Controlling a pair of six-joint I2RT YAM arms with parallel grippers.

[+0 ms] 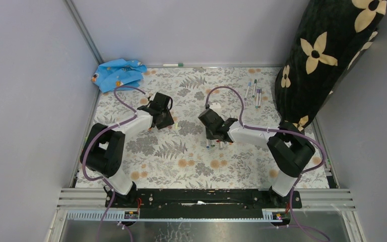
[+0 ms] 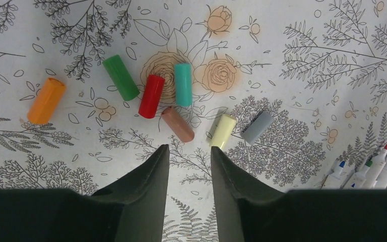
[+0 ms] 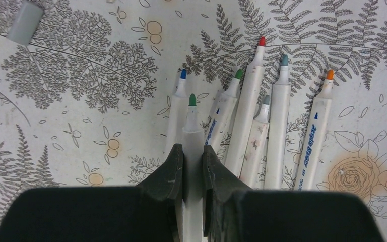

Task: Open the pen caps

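Now: loose caps (image 2: 151,96) lie scattered across the upper left of the left wrist view: orange, green, red, teal, brown, pale yellow, grey. Left gripper (image 2: 190,156) sits below them, jaws apart, holding nothing. Right gripper (image 3: 193,154) is clamped on a green-tipped pen (image 3: 192,118), uncapped. More bare-tipped pens (image 3: 279,126) lie alongside, mostly to its right.

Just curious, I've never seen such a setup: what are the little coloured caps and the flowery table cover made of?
The pen caps look like moulded plastic: smooth, evenly coloured, with a soft sheen along their sides. The table cover seems a printed sheet, perhaps vinyl or paper: flat, no visible weave, ferns and roses drawn on it. Which one, the look leaves open.
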